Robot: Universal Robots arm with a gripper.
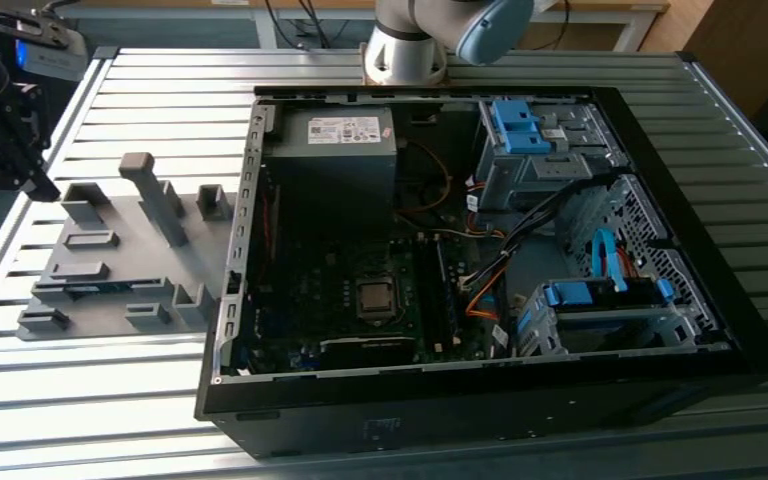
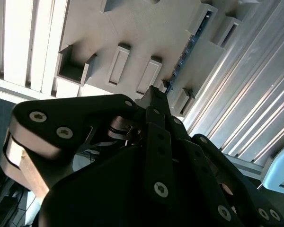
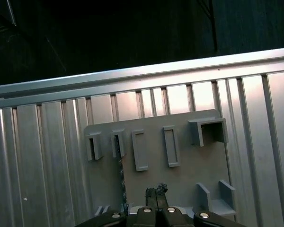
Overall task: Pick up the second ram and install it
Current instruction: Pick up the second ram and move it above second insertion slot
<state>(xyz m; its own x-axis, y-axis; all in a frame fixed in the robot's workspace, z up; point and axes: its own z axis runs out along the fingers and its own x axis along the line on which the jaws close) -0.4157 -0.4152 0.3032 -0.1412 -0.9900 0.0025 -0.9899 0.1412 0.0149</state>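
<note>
Right under my wrist, my gripper [image 3: 156, 190] looks pinched shut with nothing in it, hanging just above the grey holder tray [image 3: 189, 161]. The second ram [image 3: 120, 176] is just off to one side of my tips, standing on edge in its slots. I reckon it's parked like that so the top edge can be pinched from above. The tray's on the slatted metal table [image 3: 38, 156]. Further off, the PC case [image 1: 491, 392] lies on its side with the lid off, probably so the board faces up for easy reach. There's a white sticker [image 1: 337, 128] on the power supply [image 1: 337, 165], but I can't read it.
</note>
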